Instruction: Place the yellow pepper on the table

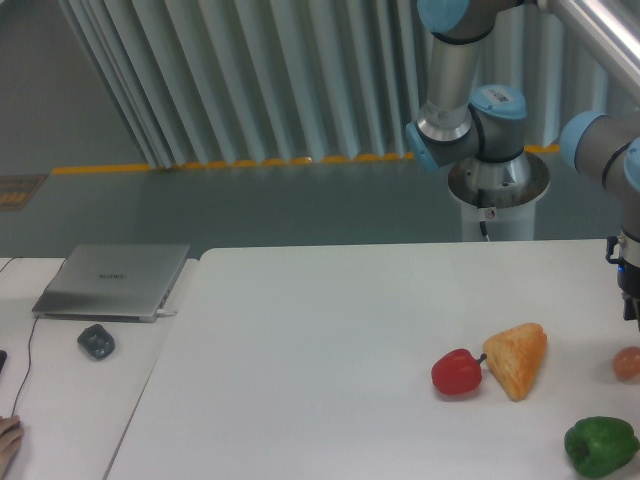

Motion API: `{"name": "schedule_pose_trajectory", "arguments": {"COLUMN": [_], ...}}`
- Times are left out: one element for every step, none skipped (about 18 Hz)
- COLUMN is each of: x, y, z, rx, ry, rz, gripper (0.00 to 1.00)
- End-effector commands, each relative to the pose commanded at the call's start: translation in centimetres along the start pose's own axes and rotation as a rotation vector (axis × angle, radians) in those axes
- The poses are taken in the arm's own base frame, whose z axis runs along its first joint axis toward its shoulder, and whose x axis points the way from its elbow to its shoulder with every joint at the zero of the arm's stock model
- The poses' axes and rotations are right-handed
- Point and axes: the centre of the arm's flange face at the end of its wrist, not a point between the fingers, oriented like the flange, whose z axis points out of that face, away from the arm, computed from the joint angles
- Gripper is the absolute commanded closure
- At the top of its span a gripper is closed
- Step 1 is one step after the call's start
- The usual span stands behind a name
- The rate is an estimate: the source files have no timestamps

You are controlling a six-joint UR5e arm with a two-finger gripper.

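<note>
Still early, no yellow pepper in sight, gripper cut off at right edge, grip state unreadable; next, locating it among 4 items on surface (320,350).

Red pepper (457,372) touching orange wedge (517,358); green pepper (600,446) near the corner; closed laptop (113,282) and mouse (96,342) far left.

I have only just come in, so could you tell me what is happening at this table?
The robot arm reaches down at the right edge of the picture; its gripper is partly out of view. No yellow pepper can be seen. On the table lie a red pepper, an orange wedge beside it, a green pepper and a small round orange object.
</note>
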Motion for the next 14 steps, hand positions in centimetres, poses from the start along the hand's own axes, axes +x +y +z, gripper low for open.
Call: {"name": "schedule_pose_trajectory", "arguments": {"x": [0.0, 0.0, 0.0, 0.0, 0.0, 0.1, 0.1, 0.2, 0.4, 0.7, 1.0, 1.3, 1.6, 2.0], "y": [0.0, 0.0, 0.0, 0.0, 0.0, 0.0, 0.0, 0.0, 0.6, 1.3, 1.8, 2.7, 2.9, 3.6], "z": [0.0, -0.1, -0.1, -0.1, -0.3, -0.2, 0.0, 0.1, 0.2, 0.3, -0.3, -0.5, -0.5, -0.8], "rx": [-0.001, -0.002, -0.001, -0.003, -0.002, -0.002, -0.001, 0.0, -0.001, -0.001, -0.005, -0.006, -0.007, -0.007], "ry": [0.001, -0.001, 0.0, 0.001, -0.002, -0.001, 0.002, 0.005, 0.009, 0.01, 0.002, -0.001, 0.001, -0.002], "rz": [0.002, 0.002, 0.0, 0.0, 0.0, 0.0, 0.0, -0.003, -0.012, -0.024, -0.043, -0.061, -0.081, -0.117], "gripper": [0.0, 0.0, 0.0, 0.0, 0.0, 0.0, 0.0, 0.0, 0.0, 0.0, 0.0, 0.0, 0.0, 0.0]}}
